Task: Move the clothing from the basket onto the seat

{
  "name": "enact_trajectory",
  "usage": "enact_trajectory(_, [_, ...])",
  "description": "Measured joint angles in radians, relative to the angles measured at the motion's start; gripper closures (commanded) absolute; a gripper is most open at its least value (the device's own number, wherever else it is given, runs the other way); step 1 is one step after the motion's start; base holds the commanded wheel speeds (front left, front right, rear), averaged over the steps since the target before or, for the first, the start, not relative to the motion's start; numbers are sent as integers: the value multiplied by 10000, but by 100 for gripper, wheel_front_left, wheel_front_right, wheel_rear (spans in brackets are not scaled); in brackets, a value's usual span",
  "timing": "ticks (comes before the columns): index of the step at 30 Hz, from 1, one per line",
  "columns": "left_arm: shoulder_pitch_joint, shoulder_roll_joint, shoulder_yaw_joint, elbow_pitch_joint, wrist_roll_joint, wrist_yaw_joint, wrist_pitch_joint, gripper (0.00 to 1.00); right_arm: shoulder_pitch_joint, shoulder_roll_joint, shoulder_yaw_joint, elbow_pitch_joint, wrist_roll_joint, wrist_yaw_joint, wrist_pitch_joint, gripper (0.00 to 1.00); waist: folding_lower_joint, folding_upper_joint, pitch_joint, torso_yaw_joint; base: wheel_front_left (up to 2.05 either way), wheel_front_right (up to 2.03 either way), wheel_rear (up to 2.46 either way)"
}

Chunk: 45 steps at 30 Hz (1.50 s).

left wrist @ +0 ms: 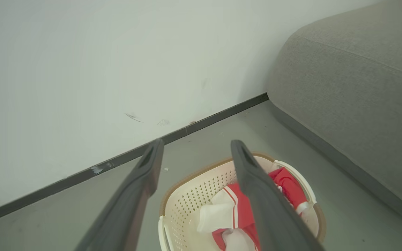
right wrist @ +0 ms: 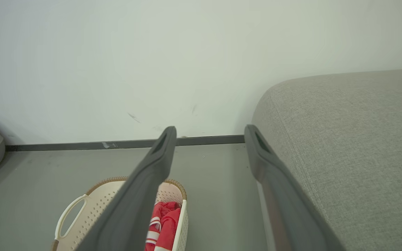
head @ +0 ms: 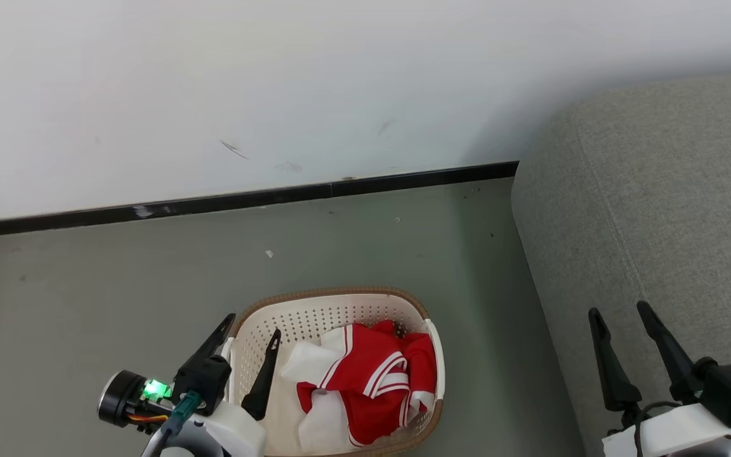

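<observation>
Both grippers I'm running stand wide open and empty: left gripper (head: pixel 253 324) hangs over the left rim of the basket (head: pixel 315 317), right gripper (head: pixel 619 309) over the near edge of the seat (head: pixel 657 209). Clothing (head: pixel 372 374), red and white, lies bunched inside the basket, which sits on the floor (head: pixel 150 285) just beside the seat.

Crumpled red and white clothing (head: pixel 372 381) fills a cream basket (head: pixel 334 311) on the floor, beside a grey seat (head: pixel 657 209).

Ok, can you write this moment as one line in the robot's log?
clothing: in basket | left claw: open, at basket's left rim | right claw: open, by seat | grasp: not yet
</observation>
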State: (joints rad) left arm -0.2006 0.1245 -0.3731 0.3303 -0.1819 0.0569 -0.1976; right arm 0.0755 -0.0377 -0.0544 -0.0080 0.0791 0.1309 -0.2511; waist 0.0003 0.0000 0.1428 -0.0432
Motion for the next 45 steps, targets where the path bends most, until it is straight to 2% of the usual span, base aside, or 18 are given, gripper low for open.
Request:
enact_trajectory(12, [-967,-234,-650,890,403,-449,297,0,-380,6,-345,-579,65,0,-2,0,0,0,924,-360,0,0,0])
enact_trajectory(24, [-1857,-144,-1377,1824,1210,-872,481,0,-1184,4,-251,-1103,357,0,-12,0,0,0,2056,-860,0,0,0])
enact_trajectory(45, [-3187,353,-1787,3384,2079,-932,554,0,-2536,0,326,-1386,541,0,-13,0,0,-1,4131,-1912,0,0,0])
